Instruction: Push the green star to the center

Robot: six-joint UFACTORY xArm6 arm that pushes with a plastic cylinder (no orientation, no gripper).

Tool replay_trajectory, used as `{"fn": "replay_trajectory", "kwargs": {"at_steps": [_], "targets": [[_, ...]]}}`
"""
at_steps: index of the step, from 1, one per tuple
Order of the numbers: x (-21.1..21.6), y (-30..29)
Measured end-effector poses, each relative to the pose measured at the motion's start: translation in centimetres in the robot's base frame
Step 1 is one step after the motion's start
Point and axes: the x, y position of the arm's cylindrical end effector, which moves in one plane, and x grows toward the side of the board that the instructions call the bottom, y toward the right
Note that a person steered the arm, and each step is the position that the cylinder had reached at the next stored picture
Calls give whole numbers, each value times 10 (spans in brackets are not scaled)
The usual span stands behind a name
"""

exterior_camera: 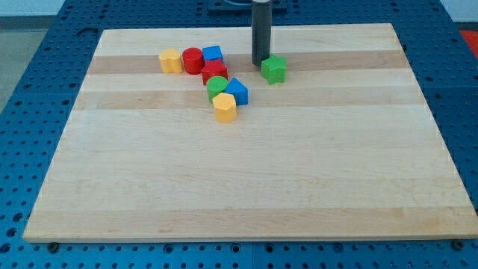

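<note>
Touching green star (274, 69): my tip (260, 63).

We see the green star (274, 69), a small chunky block, lying flat on the desk (246, 187) near the view's top, slightly right of centre.

My tip (260, 63) stands on the bench (246, 179) near the view's top, just left of the green star (274, 69). Further left sits a cluster: a yellow block (171, 60), a red cylinder (193, 59), a blue block (213, 54), a green cylinder (217, 84), a blue triangular block (237, 91) and a second yellow block (224, 107).
</note>
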Motion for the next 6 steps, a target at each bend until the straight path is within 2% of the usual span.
{"fn": "replay_trajectory", "kwargs": {"at_steps": [1,2,3,4,6], "targets": [[-31,20],[-24,47],[-15,26],[1,17],[80,7]]}}
